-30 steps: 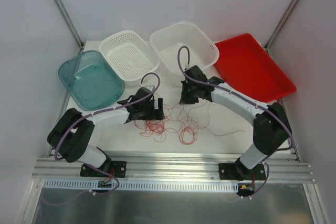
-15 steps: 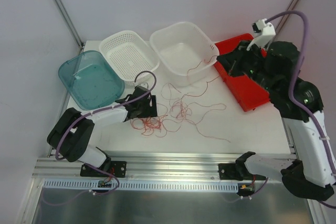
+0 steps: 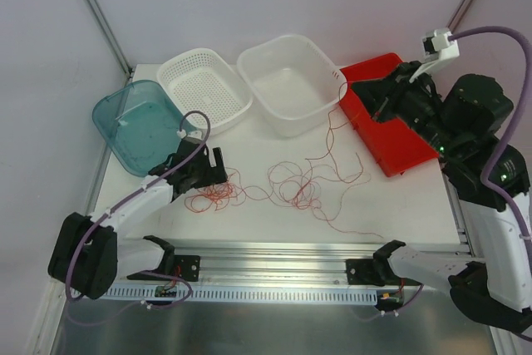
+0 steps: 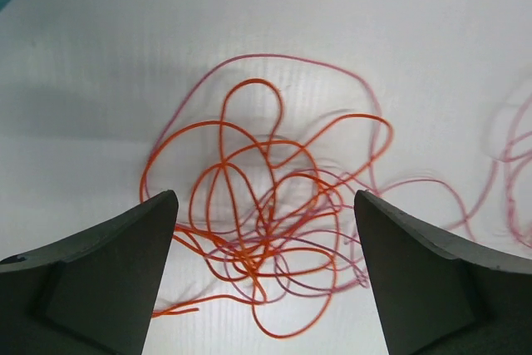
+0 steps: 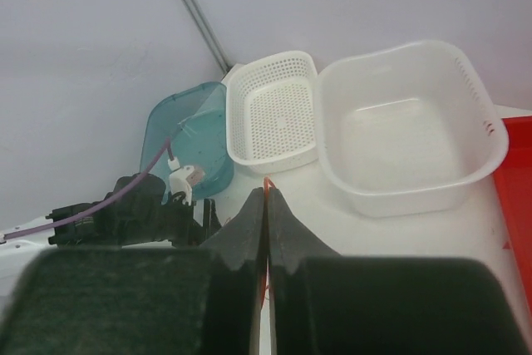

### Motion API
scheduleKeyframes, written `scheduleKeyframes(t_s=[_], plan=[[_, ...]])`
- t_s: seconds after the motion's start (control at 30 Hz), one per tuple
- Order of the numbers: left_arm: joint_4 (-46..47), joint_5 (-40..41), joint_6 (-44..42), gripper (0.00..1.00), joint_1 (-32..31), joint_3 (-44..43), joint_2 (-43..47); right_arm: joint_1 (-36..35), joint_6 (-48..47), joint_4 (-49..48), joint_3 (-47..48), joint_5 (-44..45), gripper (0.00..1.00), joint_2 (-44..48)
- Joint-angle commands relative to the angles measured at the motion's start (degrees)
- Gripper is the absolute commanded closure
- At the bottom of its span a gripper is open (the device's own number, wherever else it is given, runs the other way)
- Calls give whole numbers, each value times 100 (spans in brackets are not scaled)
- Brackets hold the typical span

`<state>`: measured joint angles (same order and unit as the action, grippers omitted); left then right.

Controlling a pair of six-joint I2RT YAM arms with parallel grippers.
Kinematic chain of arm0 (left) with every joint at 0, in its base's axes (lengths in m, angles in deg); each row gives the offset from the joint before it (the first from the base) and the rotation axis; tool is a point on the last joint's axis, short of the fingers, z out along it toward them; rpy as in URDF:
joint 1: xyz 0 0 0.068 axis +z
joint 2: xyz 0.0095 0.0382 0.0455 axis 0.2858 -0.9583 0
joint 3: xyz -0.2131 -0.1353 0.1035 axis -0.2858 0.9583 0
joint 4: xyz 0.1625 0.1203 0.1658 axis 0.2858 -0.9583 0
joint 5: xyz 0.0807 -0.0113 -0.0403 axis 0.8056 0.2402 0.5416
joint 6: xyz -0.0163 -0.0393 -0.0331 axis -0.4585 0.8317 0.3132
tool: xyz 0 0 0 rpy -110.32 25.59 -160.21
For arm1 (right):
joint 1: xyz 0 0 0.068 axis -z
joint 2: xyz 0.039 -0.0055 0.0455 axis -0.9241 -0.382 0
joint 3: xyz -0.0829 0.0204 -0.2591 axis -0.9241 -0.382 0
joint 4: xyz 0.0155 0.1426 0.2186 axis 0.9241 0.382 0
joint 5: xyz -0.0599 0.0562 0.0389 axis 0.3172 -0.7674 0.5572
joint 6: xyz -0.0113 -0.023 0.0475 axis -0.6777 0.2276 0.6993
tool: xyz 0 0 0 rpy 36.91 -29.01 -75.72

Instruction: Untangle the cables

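1. My left gripper [image 4: 264, 205] is spread wide and sits low over the table [image 3: 399, 205], holding nothing.
2. A knot of the cables [image 4: 266, 247] lies on the table between its fingers and just beyond their tips; I cannot tell whether it touches them.
3. My right gripper [image 5: 266, 193] is clenched on one strand of the cables, raised above the red tray [image 3: 397, 151].
4. That strand drops to the table, where the rest sprawls in loose loops between the two arms.
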<state>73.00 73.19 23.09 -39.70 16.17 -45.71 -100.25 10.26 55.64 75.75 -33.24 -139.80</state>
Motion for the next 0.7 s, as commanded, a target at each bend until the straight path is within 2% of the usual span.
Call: scheduleKeyframes(t_s=[0.0,0.1,0.2,0.33,0.53,0.67], plan=[[97,-496,-408,9,-352,-223,724,28,210,-350,-90,-563,99,-218],[343,-645,-786,7,-739,-338,1156,28,395,-534,-328,-756,99,-297],[1019,-901,-1032,5,-1170,-250,1403,19,553,-657,-443,-924,99,-350],[2432,-990,-1374,3,-1732,39,1352,19,737,-859,-662,-1117,99,-341],[4025,-524,-2121,1,-2752,32,439,19,922,-1009,-821,-1231,99,-271],[4834,117,-3027,1,-3359,-118,-282,19,984,-1010,-882,-1355,99,-244]])
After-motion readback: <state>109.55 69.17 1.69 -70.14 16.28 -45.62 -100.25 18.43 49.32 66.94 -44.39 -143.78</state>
